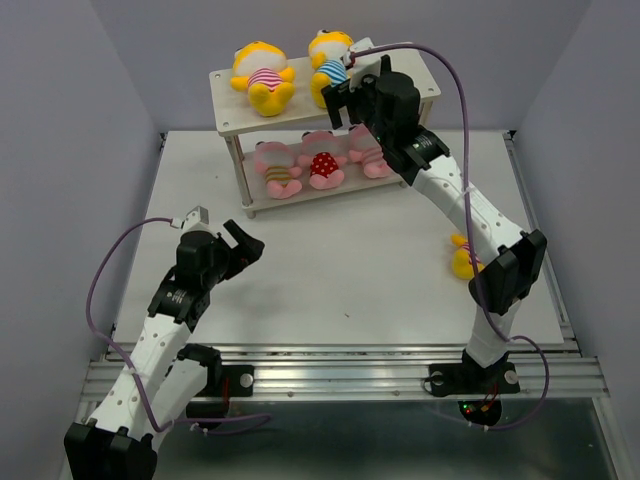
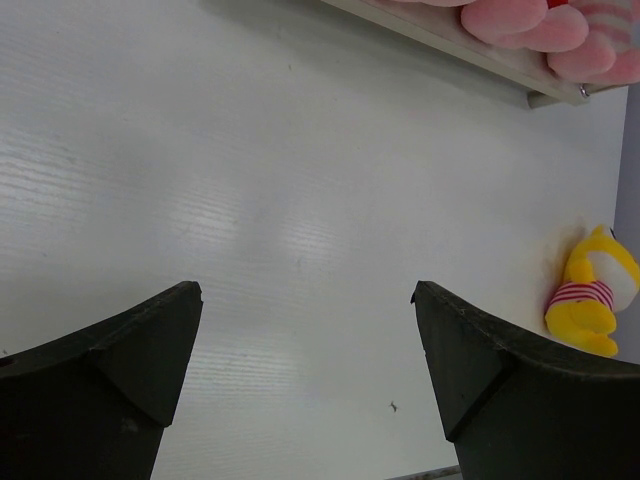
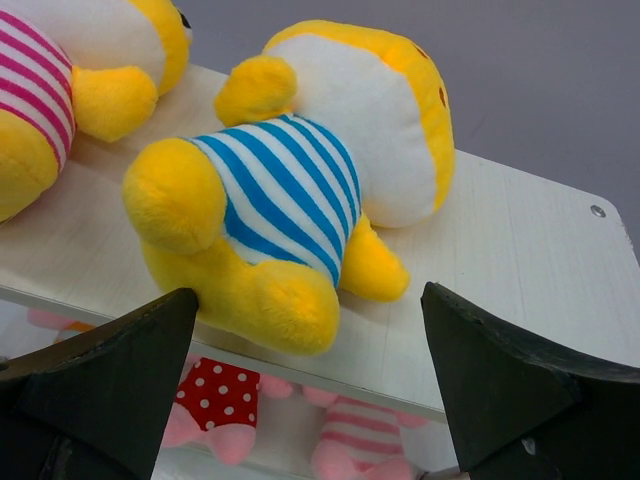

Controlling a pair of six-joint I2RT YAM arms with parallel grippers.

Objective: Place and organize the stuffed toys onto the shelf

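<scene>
The off-white two-tier shelf (image 1: 410,78) stands at the back. On its top board lie a yellow toy with pink stripes (image 1: 262,76) and a yellow toy with blue stripes (image 1: 329,58). On the lower board lie three pink toys: an orange-striped one (image 1: 278,170), a red polka-dot one (image 1: 322,165) and a pink-striped one (image 1: 368,156). A third yellow toy (image 1: 462,256) lies on the table at the right, partly behind the right arm. My right gripper (image 1: 341,102) is open at the shelf's front edge, just short of the blue-striped toy (image 3: 290,190). My left gripper (image 1: 245,243) is open and empty over the table.
The white table (image 1: 340,270) has a metal rail along its near edge. Grey walls close in the left, back and right. The left wrist view shows the loose yellow toy (image 2: 592,292) far to the right and the shelf's lower board (image 2: 470,45) ahead.
</scene>
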